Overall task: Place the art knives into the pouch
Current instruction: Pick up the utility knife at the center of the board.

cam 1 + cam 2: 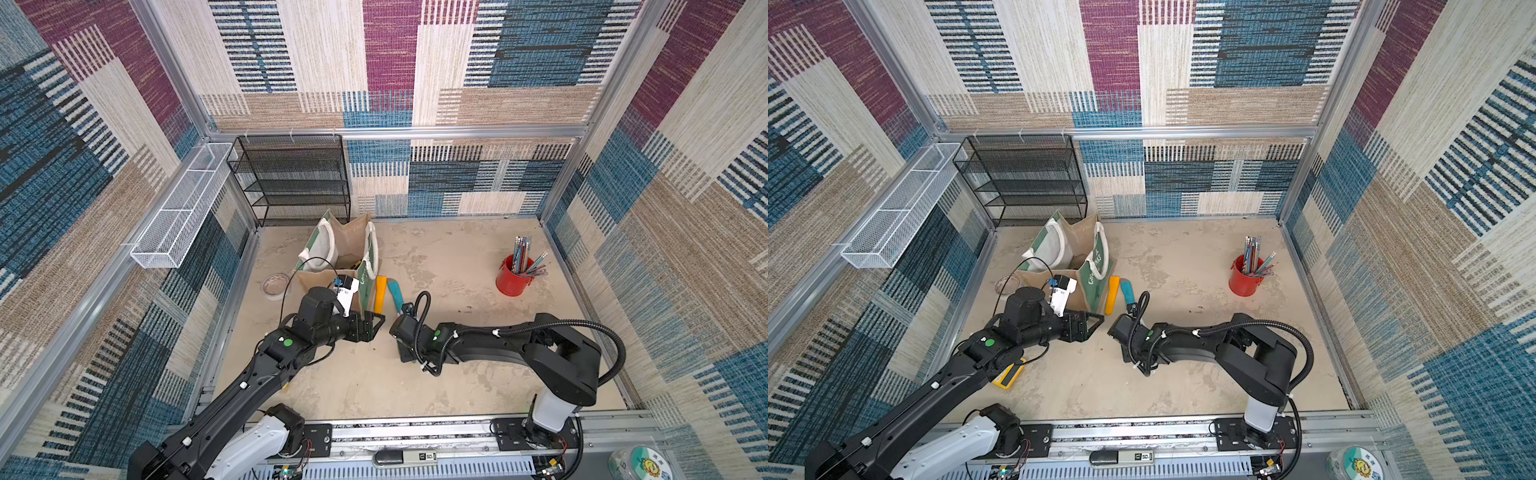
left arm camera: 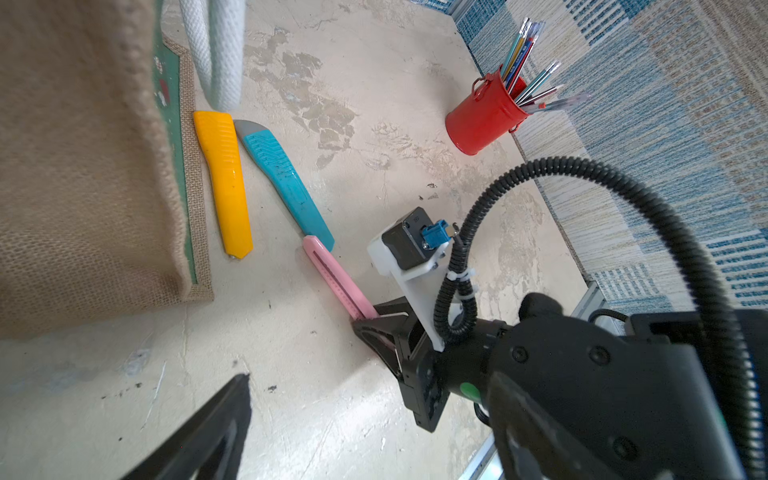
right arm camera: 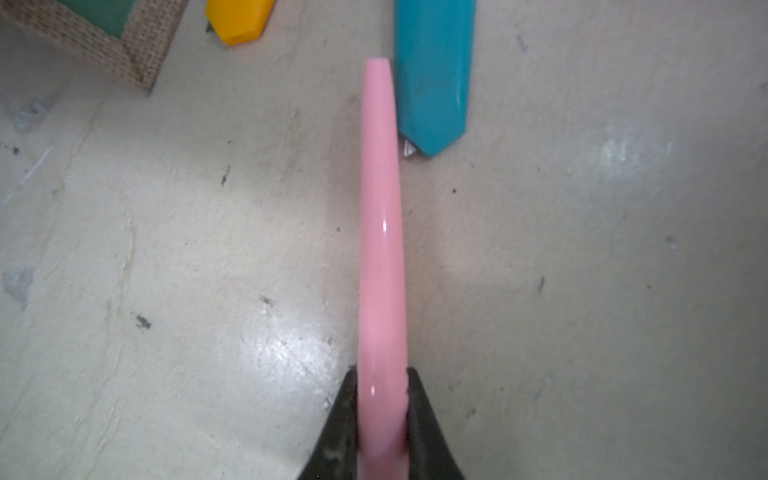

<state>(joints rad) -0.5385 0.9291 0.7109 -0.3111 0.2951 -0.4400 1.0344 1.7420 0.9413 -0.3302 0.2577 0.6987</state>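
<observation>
Right hand: the right hand [image 3: 382,399] is closed on one end of the pink art knife [image 3: 382,228], with a black finger [image 3: 347,419] pressed to each side.
Left hand: the left hand [image 1: 371,325] is spread wide and holds nothing. It touches nothing that I can see.
Right arm: it is stretched low across the surface [image 1: 457,374] and bent at the elbow. The hand points toward the pouch [image 1: 353,241].
Left arm: it reaches forward, and the hand hangs just beside the pouch's near corner.
Art knife: it is out on the open surface, outside the pouch, turned on its narrow edge. Its free tip is just beside the near end of the blue knife [image 2: 286,178]. I cannot tell whether it is clear of the surface.
Pouch: it stands open at the back left, with its white handles drooping.
Around: a yellow knife [image 2: 224,183] lies between the pouch's green side and the blue knife. A red cup [image 1: 513,280] of pens stands well apart to the right. A tape roll [image 1: 275,286] lies left of the pouch, and a black mesh shelf [image 1: 291,178] stands behind it.
</observation>
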